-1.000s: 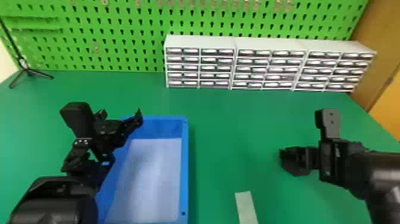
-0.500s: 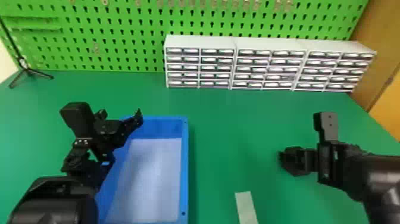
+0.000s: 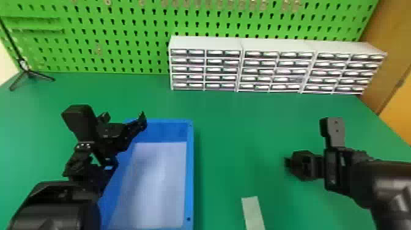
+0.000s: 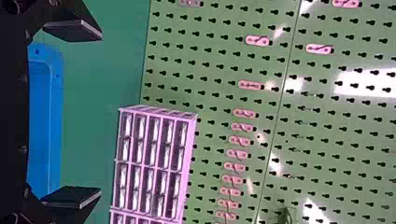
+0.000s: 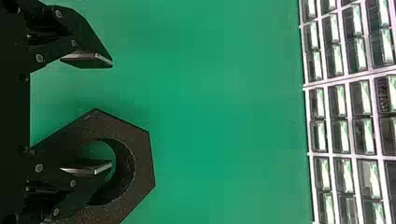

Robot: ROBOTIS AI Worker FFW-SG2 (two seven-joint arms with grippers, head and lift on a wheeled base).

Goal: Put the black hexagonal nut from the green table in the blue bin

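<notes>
Right claw point(image 3: 298, 164) gapes, empty, partly over the nut point(image 5: 136, 144) toward the worktop's point(image 3: 238, 131) right edge; left claw point(image 3: 124, 120), likewise, by the bin point(image 3: 190, 171).

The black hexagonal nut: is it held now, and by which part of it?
The nut is not held: the right hand is open, one finger over or in its hole, the other apart.

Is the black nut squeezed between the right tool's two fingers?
No, the right tool stands open, one finger at the hole of the black nut, the other off its side.
</notes>
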